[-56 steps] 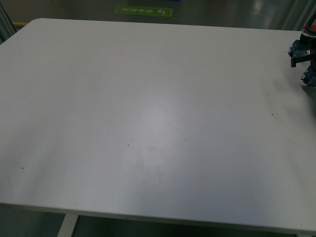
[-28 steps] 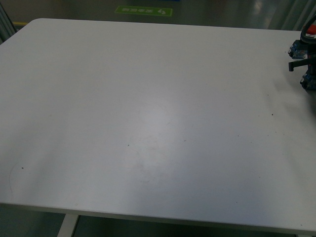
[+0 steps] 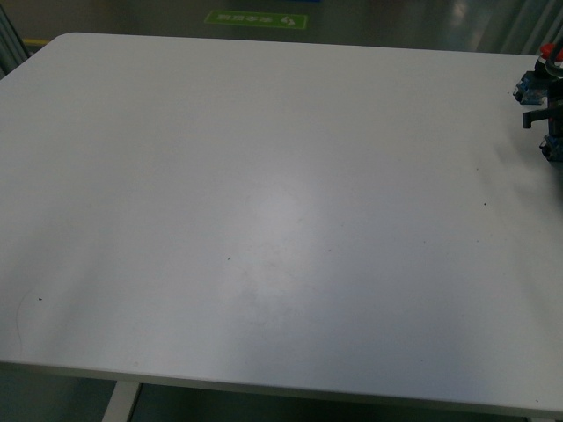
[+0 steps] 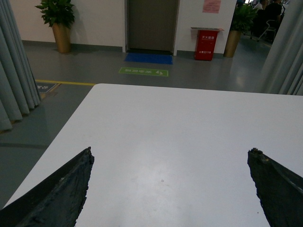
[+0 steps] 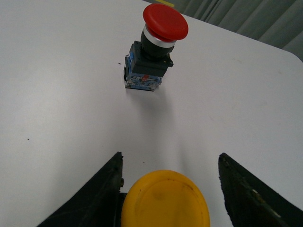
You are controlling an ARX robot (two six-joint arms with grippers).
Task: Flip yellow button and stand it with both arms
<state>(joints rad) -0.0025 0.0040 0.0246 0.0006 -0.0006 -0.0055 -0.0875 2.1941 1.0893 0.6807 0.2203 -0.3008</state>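
While between right fingers [image 5: 168, 189], yellow button [image 5: 164, 201].

You've got no text you can actually read. Green floor sign [image 4: 143, 71] w/ white marks: too small. Red bin [image 4: 206, 45] has white characters, pink wall notice [image 4: 210, 5] has print, both illegible. Red switch's blue block label [image 5: 142, 79]: blurred.
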